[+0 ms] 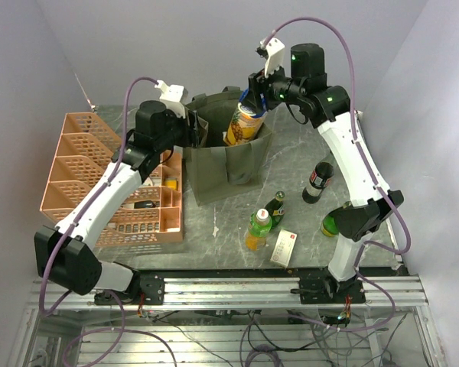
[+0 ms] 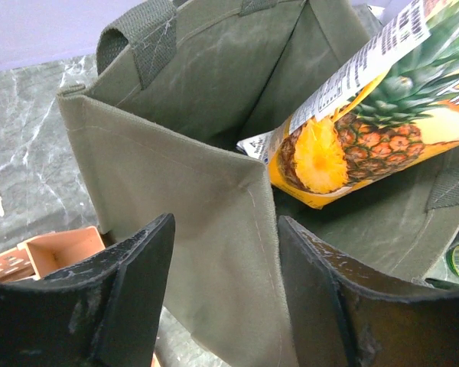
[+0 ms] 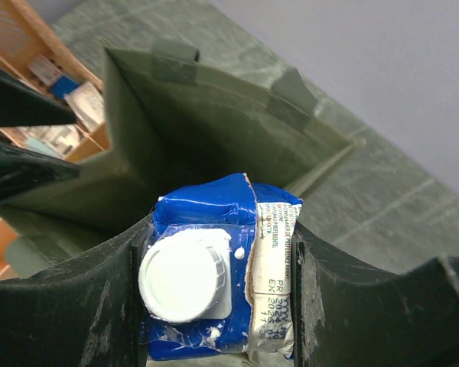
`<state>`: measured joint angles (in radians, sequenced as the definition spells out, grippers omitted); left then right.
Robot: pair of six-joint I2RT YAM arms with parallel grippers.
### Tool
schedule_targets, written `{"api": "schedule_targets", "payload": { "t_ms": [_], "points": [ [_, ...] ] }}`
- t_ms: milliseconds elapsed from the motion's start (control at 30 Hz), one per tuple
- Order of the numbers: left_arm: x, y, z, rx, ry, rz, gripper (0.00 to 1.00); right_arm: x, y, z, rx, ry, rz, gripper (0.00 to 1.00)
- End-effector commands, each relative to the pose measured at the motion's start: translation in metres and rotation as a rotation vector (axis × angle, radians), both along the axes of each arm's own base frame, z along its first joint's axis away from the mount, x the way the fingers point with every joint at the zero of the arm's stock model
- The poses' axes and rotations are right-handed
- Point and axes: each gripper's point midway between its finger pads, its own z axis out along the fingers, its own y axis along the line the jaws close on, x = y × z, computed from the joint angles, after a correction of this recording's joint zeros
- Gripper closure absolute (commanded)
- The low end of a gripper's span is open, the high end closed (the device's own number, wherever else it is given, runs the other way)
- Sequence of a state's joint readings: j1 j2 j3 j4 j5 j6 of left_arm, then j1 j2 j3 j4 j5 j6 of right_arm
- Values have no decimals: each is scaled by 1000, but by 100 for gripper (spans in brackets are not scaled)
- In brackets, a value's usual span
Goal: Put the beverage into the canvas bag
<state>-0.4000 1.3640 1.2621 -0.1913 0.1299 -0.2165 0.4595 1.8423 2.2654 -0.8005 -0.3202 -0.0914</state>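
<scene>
The beverage, a pineapple juice carton (image 1: 243,125) with a blue top and white cap (image 3: 185,275), hangs tilted, its lower end inside the open mouth of the olive-green canvas bag (image 1: 229,164). My right gripper (image 1: 254,95) is shut on the carton's top (image 3: 220,229). In the left wrist view the carton's pineapple print (image 2: 367,130) dips into the bag (image 2: 176,176). My left gripper (image 2: 226,229) stands open astride the bag's near-left wall. The right finger (image 2: 321,298) touches the fabric, while the left finger (image 2: 130,290) stays a little off it.
A salmon-pink lattice crate (image 1: 84,168) sits left of the bag, under my left arm. In front of the bag lie a yellow-green bottle (image 1: 258,228), a dark green bottle (image 1: 275,205) and a white box (image 1: 284,247). A dark bottle (image 1: 317,181) stands to the right.
</scene>
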Motion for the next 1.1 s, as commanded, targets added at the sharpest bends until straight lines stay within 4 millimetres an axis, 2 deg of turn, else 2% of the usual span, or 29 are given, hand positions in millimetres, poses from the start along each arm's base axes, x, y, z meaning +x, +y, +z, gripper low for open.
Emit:
{"api": "schedule_targets", "payload": {
  "t_ms": [0, 100, 233, 400, 567, 800, 900, 1067],
  "points": [
    [17, 2, 18, -16, -32, 43, 28, -22, -28, 148, 181, -444, -80, 100],
    [20, -4, 21, -17, -18, 22, 24, -20, -29, 144, 179, -435, -96, 100],
    [23, -14, 21, -36, 9, -12, 26, -17, -25, 137, 178, -419, -113, 100],
    [24, -18, 15, -22, 29, -2, 42, -9, -18, 123, 134, -411, -179, 100],
    [10, -17, 5, -22, 21, -37, 65, 3, -35, 108, 82, -411, -298, 100],
    [-8, -10, 0, -21, -2, -51, 92, 11, -57, 96, 7, -430, -403, 100],
    [-16, -14, 2, -26, -9, -91, 93, 9, -50, 94, 13, -422, -374, 100],
    [-24, -20, 0, -40, 6, -143, 93, 7, -22, 86, 50, -381, -273, 100]
  ]
}}
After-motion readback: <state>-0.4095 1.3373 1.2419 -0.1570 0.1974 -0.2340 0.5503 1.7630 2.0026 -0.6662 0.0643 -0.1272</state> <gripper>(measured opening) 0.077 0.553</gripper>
